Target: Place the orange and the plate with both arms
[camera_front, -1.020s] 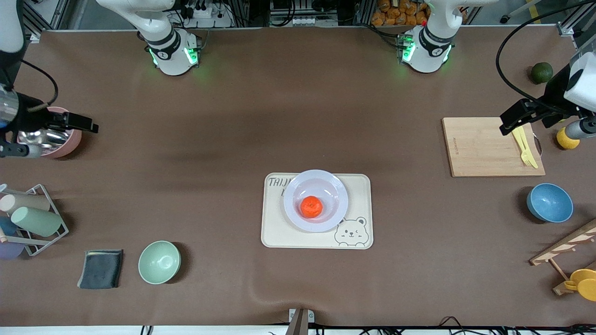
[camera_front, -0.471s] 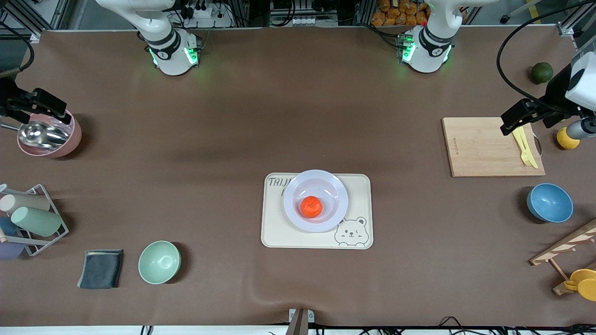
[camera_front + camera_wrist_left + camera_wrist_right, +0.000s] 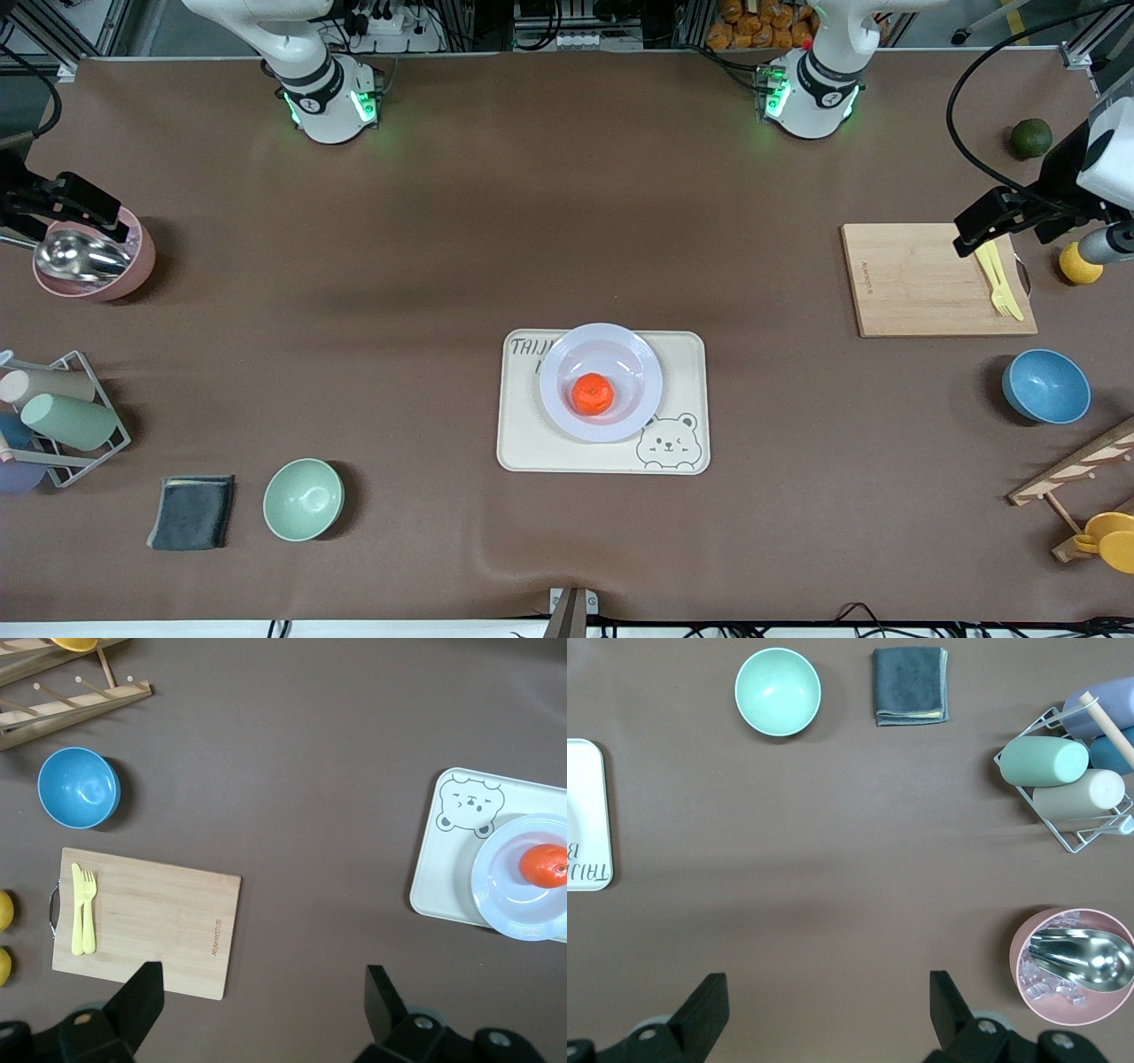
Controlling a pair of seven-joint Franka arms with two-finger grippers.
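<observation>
Small round reddish-orange orange (image 3: 592,393) sits in the well of the round, shallow, pale lavender-white glossy plate (image 3: 561,356), which lies on the cream rectangular bear-printed tray (image 3: 682,354) at mid-counter.

The orange looks light and firm but apt to roll, so a gentle pinch across its widest part seems safest; the plate looks stiff, slick and breakable, best taken by its wide rim where it overhangs the tray edge toward the robots' bases. The left gripper (image 3: 257,988) hangs well away from the tray, over the counter beside the pale wooden cutting board (image 3: 921,275), jaws spread wide and empty. The right gripper (image 3: 824,992) hangs well away from the tray toward the right arm's end, by the pink bowl with a metal scoop (image 3: 93,259), jaws likewise spread and empty.
</observation>
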